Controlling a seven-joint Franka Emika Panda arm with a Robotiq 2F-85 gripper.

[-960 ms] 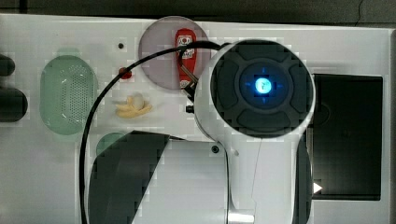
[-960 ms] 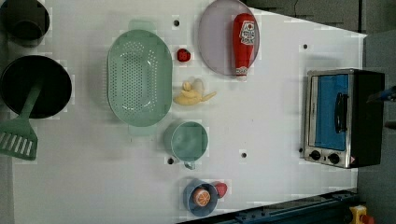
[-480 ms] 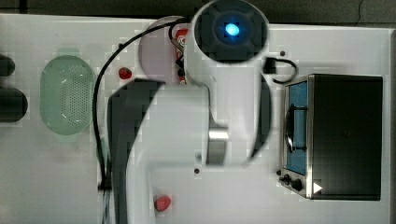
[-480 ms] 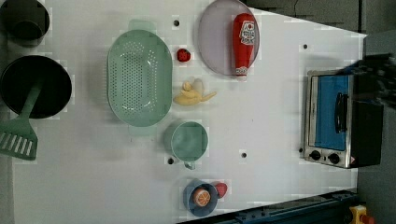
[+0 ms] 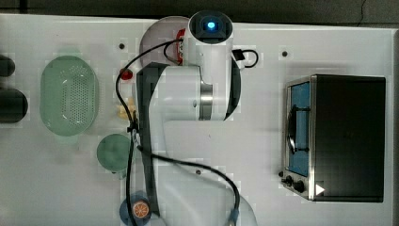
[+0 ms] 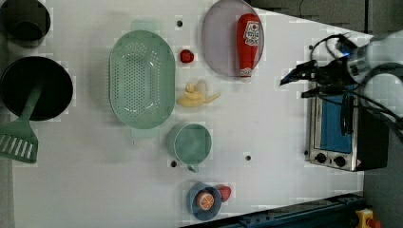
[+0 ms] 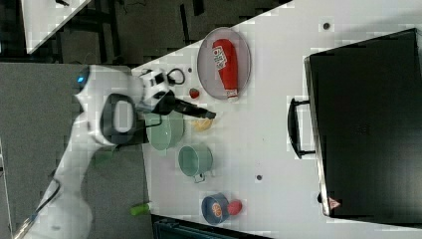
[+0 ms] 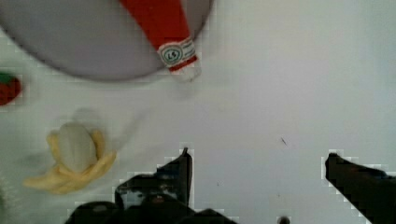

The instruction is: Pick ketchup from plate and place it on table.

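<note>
The ketchup (image 6: 249,45) is a slim red bottle lying on the pale lilac plate (image 6: 219,42), its whitish cap at the plate's rim. In the left view my gripper (image 6: 295,88) hovers to the right of the plate, apart from the bottle and near the oven's corner. The wrist view has the two dark fingertips (image 8: 186,156) spread wide around my gripper (image 8: 259,158), open over bare table (image 8: 280,93), with the ketchup (image 8: 161,23) cap and plate (image 8: 84,42) beyond them. In the top view the arm covers most of the plate (image 5: 157,40).
A green perforated basket (image 6: 141,78), a peeled banana (image 6: 195,97), a strawberry (image 6: 187,56), a green cup (image 6: 190,142) and a blue dish (image 6: 205,200) lie at the left view's middle. A toaster oven (image 6: 340,128) stands at the right, black pots (image 6: 35,88) at the left.
The arm has swung toward the plate; in the left view the gripper has come in from the right edge. The ketchup has not moved.
</note>
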